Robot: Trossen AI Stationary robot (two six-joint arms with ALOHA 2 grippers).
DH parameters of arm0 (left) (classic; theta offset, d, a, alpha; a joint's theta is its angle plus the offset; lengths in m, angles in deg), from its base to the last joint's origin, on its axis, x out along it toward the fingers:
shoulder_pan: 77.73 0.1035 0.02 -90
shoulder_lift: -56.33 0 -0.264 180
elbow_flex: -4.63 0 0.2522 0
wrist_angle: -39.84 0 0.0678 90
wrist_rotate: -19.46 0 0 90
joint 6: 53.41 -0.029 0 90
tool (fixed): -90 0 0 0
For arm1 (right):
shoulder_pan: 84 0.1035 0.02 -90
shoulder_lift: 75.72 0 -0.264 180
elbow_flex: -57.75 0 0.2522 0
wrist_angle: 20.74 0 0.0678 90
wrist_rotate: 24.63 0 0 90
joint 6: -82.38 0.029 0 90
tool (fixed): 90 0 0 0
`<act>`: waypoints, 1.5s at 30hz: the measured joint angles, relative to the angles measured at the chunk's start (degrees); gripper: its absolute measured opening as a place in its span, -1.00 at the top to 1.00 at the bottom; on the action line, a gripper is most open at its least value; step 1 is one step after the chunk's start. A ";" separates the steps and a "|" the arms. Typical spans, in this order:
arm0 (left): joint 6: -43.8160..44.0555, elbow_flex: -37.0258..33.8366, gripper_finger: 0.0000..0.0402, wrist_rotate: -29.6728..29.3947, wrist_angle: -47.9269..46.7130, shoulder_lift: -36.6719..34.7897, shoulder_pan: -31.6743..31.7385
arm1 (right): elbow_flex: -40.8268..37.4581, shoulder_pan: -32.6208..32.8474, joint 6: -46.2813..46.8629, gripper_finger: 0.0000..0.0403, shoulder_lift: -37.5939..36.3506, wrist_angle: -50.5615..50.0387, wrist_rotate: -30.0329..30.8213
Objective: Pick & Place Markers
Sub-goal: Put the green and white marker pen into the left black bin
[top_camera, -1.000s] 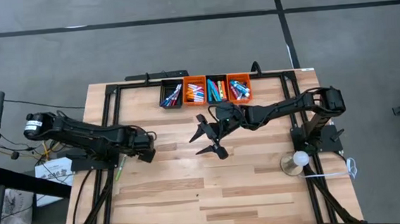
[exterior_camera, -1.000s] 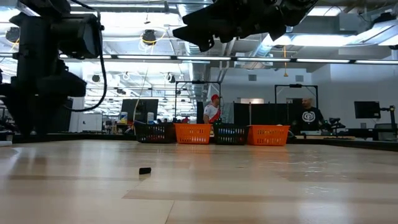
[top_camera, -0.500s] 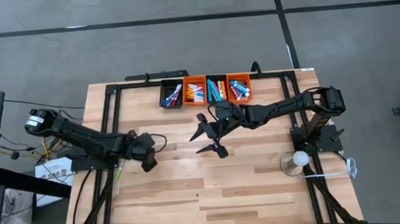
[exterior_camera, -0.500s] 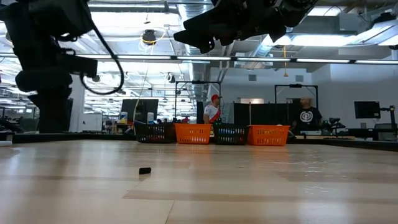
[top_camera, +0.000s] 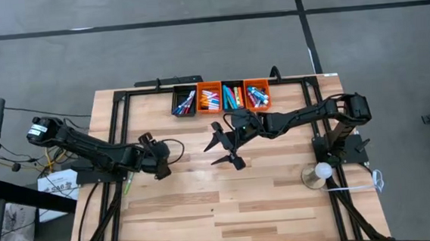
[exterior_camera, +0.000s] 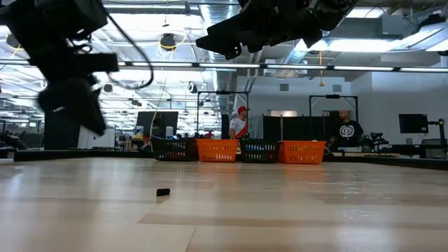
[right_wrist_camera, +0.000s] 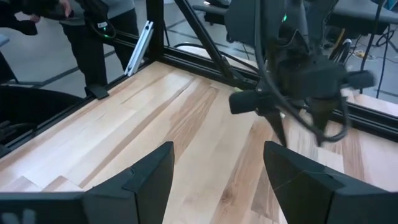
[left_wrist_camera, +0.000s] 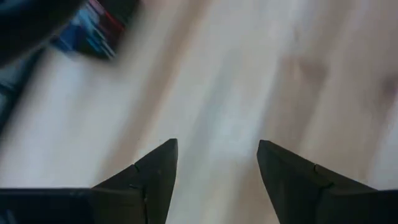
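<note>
The markers [top_camera: 221,99] lie in mixed colours inside four small bins at the table's far edge: black [top_camera: 184,102], orange [top_camera: 209,100], black [top_camera: 233,98], orange [top_camera: 257,95]. My right gripper [top_camera: 224,148] hovers open over the table's middle, in front of the bins, and holds nothing; its fingers spread wide in the right wrist view [right_wrist_camera: 217,149]. My left gripper [top_camera: 154,155] hangs open over the left half of the table, also with nothing in it [left_wrist_camera: 217,146]. The left wrist view shows a blurred bin [left_wrist_camera: 93,31] beyond it.
A small dark object [exterior_camera: 163,192] lies on the wooden table top. A round white thing [top_camera: 321,171] stands by the right arm's base. Black frame rails [top_camera: 116,120] run along the table's sides. People [exterior_camera: 240,124] stand in the room behind the bins.
My left gripper has turned about and shifted a little toward the table's far edge, rising as seen from the low view. My right arm has kept still.
</note>
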 joint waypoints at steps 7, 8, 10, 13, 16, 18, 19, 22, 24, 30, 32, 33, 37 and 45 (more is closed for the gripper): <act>-12.39 -0.29 -0.08 -15.60 2.68 0.00 0.03 | 0.00 0.00 -0.18 -0.19 0.00 -0.24 0.02; -15.27 -0.50 -0.08 -17.15 2.80 0.04 0.23 | 0.00 0.00 -0.18 -0.19 0.00 -0.24 0.02; -16.50 -0.59 -0.08 -20.01 3.56 0.28 1.39 | 0.00 0.00 -0.19 -0.19 0.00 -0.25 0.02; -16.75 -0.57 -0.08 -20.87 3.89 0.24 4.30 | 0.00 0.00 -0.25 -0.19 0.00 -0.22 0.02; -19.07 -0.57 -0.08 -15.43 4.54 0.21 6.82 | 0.00 0.00 -0.29 -0.19 0.00 -0.24 0.04; -20.67 -0.57 -0.08 -8.27 5.10 0.66 8.72 | 0.00 0.00 -0.29 -0.19 0.00 -0.39 0.07; -20.87 -0.58 -0.08 -4.50 5.11 1.07 9.44 | 0.00 0.00 -0.30 -0.19 0.00 -0.64 0.04; -17.55 -0.57 -0.08 4.47 5.04 2.72 10.37 | 0.00 0.00 -0.23 -0.19 0.00 -0.83 -0.02; -13.73 -0.17 -0.08 8.59 4.96 3.84 9.79 | 0.00 0.00 -0.26 -0.19 0.00 -0.89 -0.02; -4.49 3.65 -0.08 17.81 8.35 3.99 0.88 | 0.00 -0.60 -1.40 -0.19 0.00 0.67 0.05; -4.26 4.62 -0.08 18.68 12.31 2.21 -3.68 | 0.00 -1.56 -0.43 -0.19 0.00 2.61 0.87; -4.27 4.80 -0.08 18.68 14.75 0.94 -6.01 | 0.00 -2.25 0.08 -0.19 0.00 2.96 2.17; -4.24 4.81 -0.08 15.71 23.14 -4.97 -14.36 | 0.00 -5.78 5.23 -0.19 0.00 2.80 7.52; 1.98 4.81 -0.08 8.47 27.79 -14.73 -23.91 | 0.00 -9.58 7.28 -0.19 0.00 0.38 4.69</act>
